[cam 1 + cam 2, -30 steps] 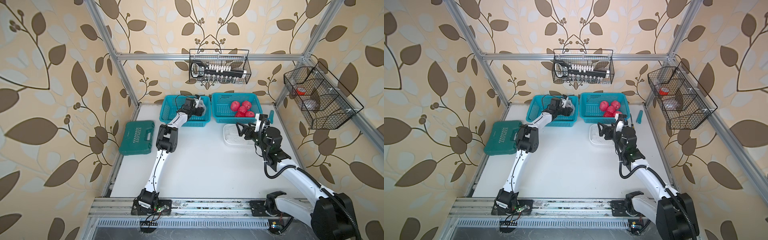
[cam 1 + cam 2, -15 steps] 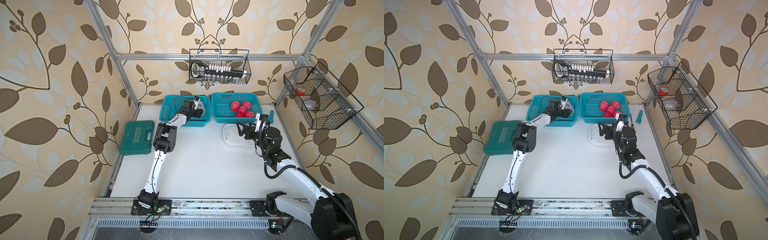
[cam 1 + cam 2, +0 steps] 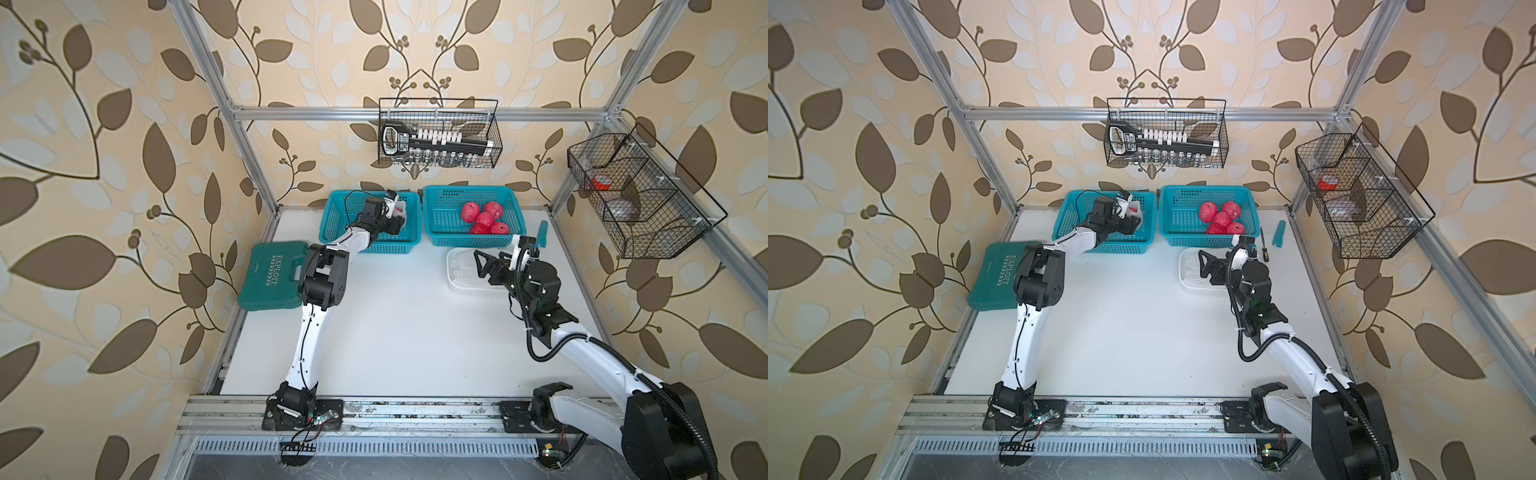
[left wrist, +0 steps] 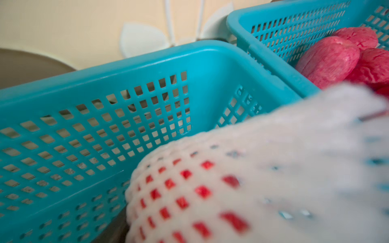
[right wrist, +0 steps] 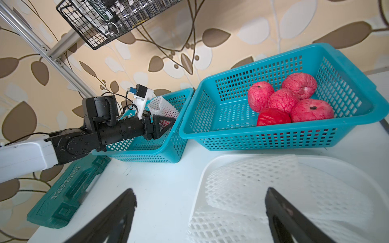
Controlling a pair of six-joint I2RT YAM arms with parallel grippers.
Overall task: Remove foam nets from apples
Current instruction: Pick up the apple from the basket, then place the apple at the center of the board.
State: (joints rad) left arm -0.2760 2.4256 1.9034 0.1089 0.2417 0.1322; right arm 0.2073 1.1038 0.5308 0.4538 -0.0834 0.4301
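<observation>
Red apples (image 3: 484, 219), teal baskets (image 3: 440, 214) (white diamond-mesh nets (image 5: 242, 183)).

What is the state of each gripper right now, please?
Left gripper: around a netted apple; whether it grips cannot be told.
Right gripper: open, empty, over the white tray.

Place: you're in a robot test booth.
Walls: leaf wallpaper (image 3: 104, 166) on an aluminium frame (image 3: 316, 111).
Mounting: your left arm (image 3: 305, 345) and right arm (image 3: 594, 351) bolt to a metal rail (image 3: 415, 409) at the bench (image 3: 395, 324) front edge.
Back: wire basket (image 3: 478, 120) holding a tool set (image 3: 432, 141).

Five bare, dimpled red-pink apples (image 3: 484, 217) cluster far right. One netted apple (image 4: 189, 199) sits far left, and empty white foam nets (image 5: 252, 183) lie flat at right.
</observation>
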